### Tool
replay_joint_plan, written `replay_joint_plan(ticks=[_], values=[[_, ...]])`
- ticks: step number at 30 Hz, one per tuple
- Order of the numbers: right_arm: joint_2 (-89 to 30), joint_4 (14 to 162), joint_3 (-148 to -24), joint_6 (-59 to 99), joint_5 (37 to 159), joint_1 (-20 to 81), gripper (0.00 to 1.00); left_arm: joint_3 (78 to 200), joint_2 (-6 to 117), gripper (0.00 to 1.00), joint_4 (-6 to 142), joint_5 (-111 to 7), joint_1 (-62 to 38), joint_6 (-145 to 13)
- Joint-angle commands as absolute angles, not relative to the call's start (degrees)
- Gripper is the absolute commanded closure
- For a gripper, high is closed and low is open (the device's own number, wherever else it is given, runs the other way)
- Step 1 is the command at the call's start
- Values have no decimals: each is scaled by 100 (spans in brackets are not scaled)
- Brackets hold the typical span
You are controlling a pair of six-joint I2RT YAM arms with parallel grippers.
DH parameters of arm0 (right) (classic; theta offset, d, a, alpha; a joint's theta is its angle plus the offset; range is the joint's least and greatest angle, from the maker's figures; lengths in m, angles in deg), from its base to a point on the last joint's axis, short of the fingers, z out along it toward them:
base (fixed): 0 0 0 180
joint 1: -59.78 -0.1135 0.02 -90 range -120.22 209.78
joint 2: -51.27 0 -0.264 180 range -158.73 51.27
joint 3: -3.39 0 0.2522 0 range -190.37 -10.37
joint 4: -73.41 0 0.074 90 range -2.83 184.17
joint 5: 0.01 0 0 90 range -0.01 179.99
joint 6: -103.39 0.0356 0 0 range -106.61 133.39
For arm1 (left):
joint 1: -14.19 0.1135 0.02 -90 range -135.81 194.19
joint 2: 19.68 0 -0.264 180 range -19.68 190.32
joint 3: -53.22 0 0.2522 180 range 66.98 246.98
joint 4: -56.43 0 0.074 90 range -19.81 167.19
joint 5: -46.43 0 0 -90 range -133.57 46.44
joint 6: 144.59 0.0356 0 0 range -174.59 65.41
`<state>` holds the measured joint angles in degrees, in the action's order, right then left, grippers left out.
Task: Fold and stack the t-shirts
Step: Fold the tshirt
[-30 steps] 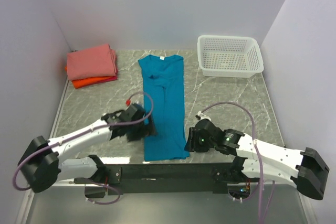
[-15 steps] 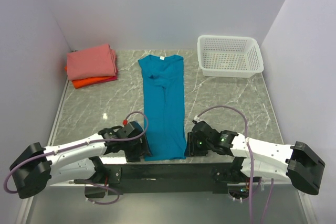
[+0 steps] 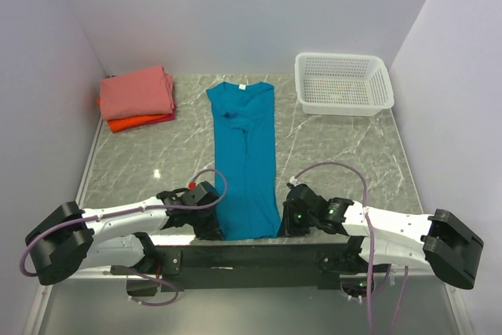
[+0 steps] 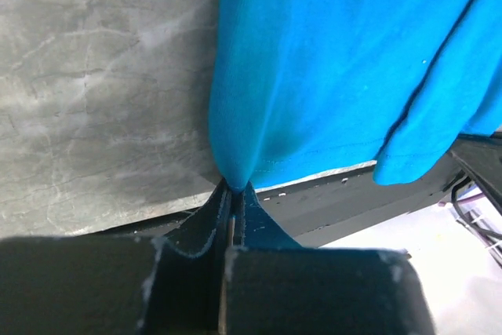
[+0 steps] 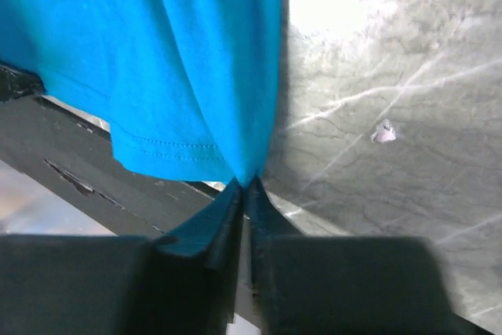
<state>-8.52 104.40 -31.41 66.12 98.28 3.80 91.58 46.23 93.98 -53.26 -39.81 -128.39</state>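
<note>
Vivid teal-blue is shown all along the plain t-shirt (image 3: 245, 158), and a small white tag (image 3: 242, 85) is spotted at its collar. On the pile, salmon-pink is seen on the top shirt (image 3: 137, 92), a sliver of red on the red shirt (image 3: 166, 118) beneath it, and bright orange on the orange shirt (image 3: 125, 124). The table (image 3: 337, 154) is patterned as grey marble with white veins. The basket (image 3: 343, 105) is white with fine mesh. The left gripper (image 4: 233, 194) and right gripper (image 5: 245, 190) are black; purple is picked out on the cables (image 3: 337, 166).

Bright even light; wrist cams' foregrounds blurry
</note>
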Motion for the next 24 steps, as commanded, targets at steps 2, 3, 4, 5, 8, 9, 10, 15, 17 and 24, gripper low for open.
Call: replay_joint_plan(ticks=[2,3,4,5,8,9,10,15,17,24], values=[[-605,10290,-2953,6919,10044,406,100,8948,4686,99,9787,-5068,-4100,-13035],[-534,10255,-2840,6989,10097,397,100,8904,4546,99,9875,-5103,-4144,-13183],[-447,10177,-2743,7103,10176,319,100,8869,4467,99,9893,-5121,-4275,-13272],[-280,10063,-2516,7391,10272,249,100,8782,4387,99,9911,-5147,-4346,-13368],[19,9500,-2155,7912,10580,-32,100,8650,4071,99,9867,-5209,-4583,-13729],[64,9395,-2101,7983,10659,-59,100,8649,4044,99,9850,-5226,-4619,-13747],[134,9411,-2083,8027,10642,-77,100,8675,4018,99,9884,-5192,-4663,-13756],[231,9911,-2381,7887,10309,-104,100,9088,3938,99,10227,-4955,-4698,-13598],[266,10035,-2678,7685,10089,-69,100,9316,3903,99,10280,-4753,-4681,-13528],[249,10668,-3646,6657,9395,634,100,10081,4149,99,10316,-4050,-4216,-12878]])
